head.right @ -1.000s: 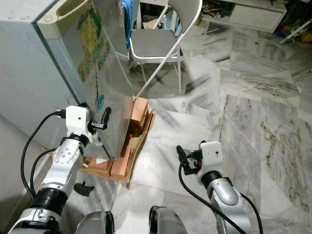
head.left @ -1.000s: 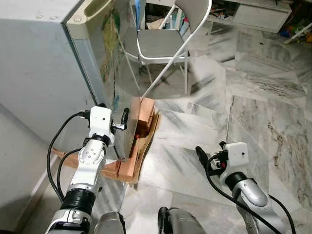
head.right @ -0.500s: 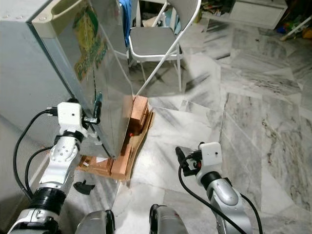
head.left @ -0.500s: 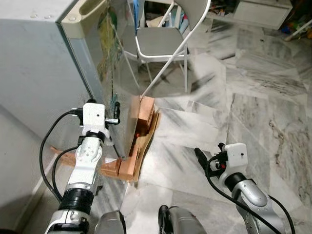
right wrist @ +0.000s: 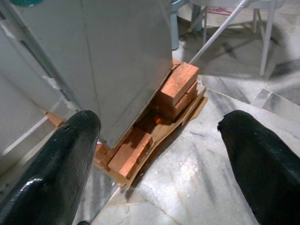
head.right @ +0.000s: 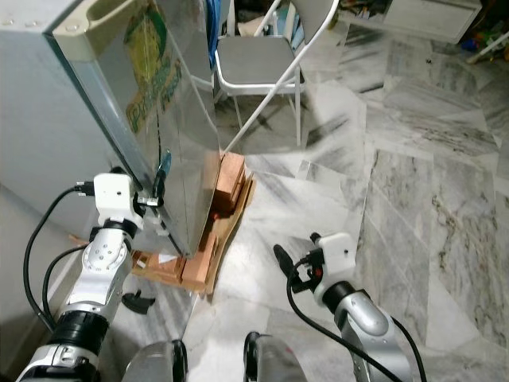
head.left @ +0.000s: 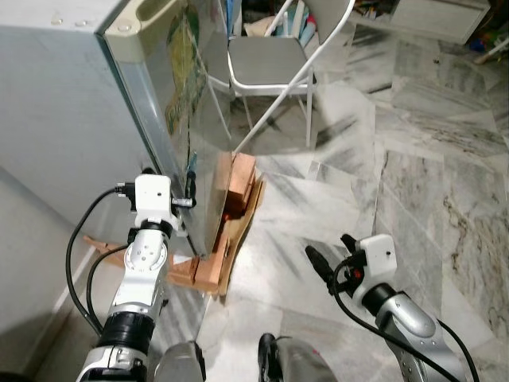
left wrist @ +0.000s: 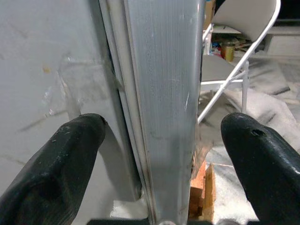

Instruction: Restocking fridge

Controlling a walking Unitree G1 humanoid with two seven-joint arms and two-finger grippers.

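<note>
Metal fridge door (head.left: 195, 119), at 10 o'clock on bricks (head.left: 238, 185), looks stiff, slick and likely heavy; left gripper (left wrist: 159, 154) is spread astride its edge, the best hold, while right gripper (head.left: 326, 267) hangs spread at 5 o'clock.

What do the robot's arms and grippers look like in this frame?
Both arms are silver metal with dark joint rings. Each wrist carries a white boxy housing, and looped black cables run along each arm. The left gripper and right gripper each have two long, rounded black fingers.
</note>
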